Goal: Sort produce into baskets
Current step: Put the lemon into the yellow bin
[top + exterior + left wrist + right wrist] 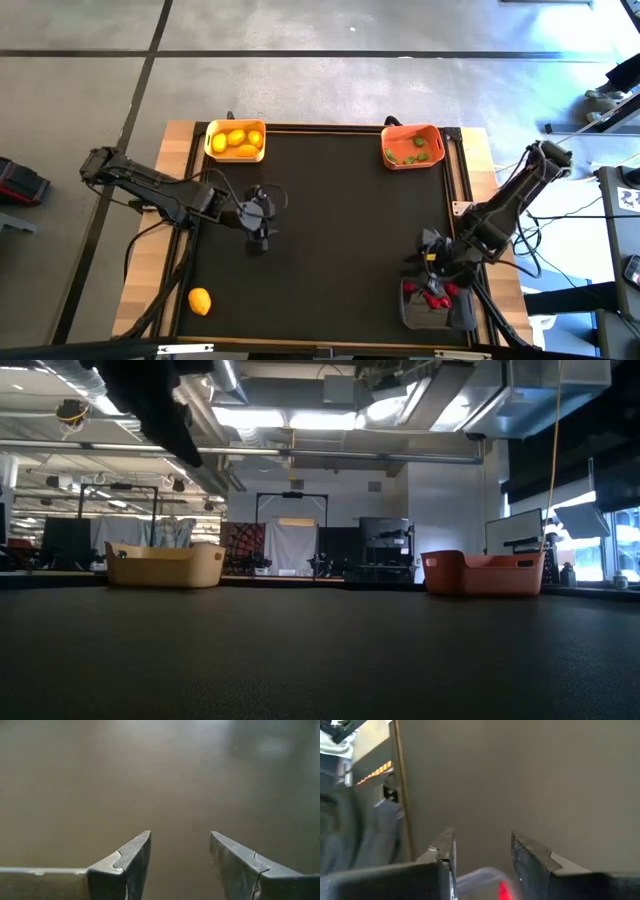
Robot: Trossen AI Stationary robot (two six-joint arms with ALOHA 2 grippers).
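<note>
- High view shows one loose yellow lemon-shaped toy point(199, 301) lying on the black mat at the near-left corner of the worktop point(330, 240), just inside the pale wooden edge and well apart from every basket.
- It looks light, hard and smooth, so it may roll or slip; a pinch across its narrow middle seems safest.
- Its likely home, the yellow-orange rectangular basket point(235, 141), sits at the far-left corner and already holds several yellow ovals.
- At the far-right corner, the orange-red rectangular basket point(412, 146) holds small green pieces.
- Near the right front corner, the dark grey translucent basket point(432, 305) holds small red pieces.
- Over bare mat, between the yellow-orange basket and the stray lemon, hovers the left gripper point(257, 213); its fingers point(131, 865) are spread with nothing between them.
- Just above the grey basket sits the right gripper point(435, 262), its fingers point(532, 857) parted and empty, a red piece showing below them.
</note>
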